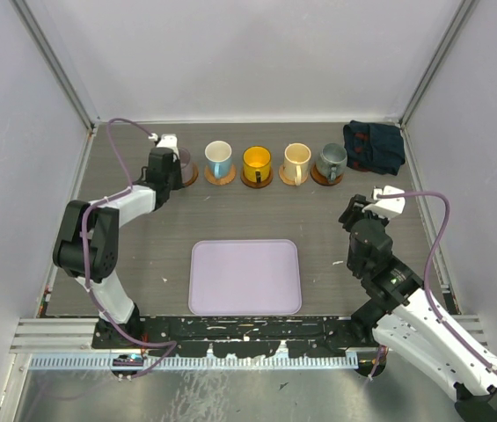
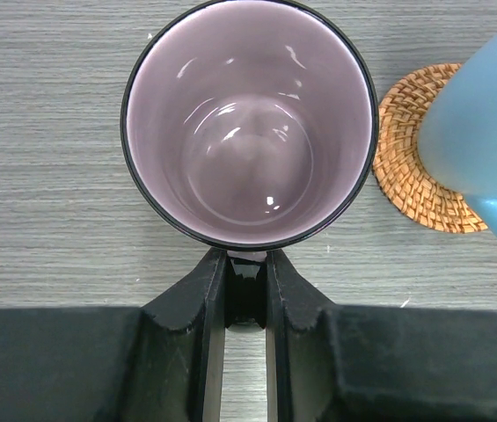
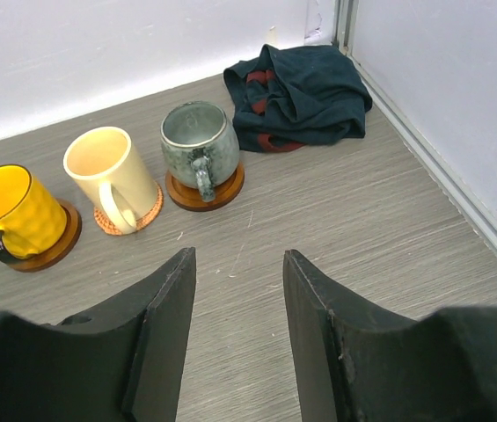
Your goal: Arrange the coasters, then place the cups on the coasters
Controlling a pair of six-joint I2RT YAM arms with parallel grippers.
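A purple-grey cup (image 2: 248,123) fills the left wrist view from above, and my left gripper (image 2: 246,257) is shut on its handle. From above this left gripper (image 1: 171,171) covers that cup at the left end of the back row, where a coaster edge (image 1: 192,177) shows. To its right stand the light blue cup (image 1: 219,159), orange-yellow cup (image 1: 257,162), cream cup (image 1: 296,161) and grey-green cup (image 1: 330,160), each on a coaster. My right gripper (image 3: 235,259) hangs open and empty over bare table, short of the grey-green cup (image 3: 198,139).
A lavender tray (image 1: 244,277) lies in the middle near the arm bases. A dark crumpled cloth (image 1: 373,146) sits in the back right corner, by the grey-green cup. Walls enclose the table on three sides.
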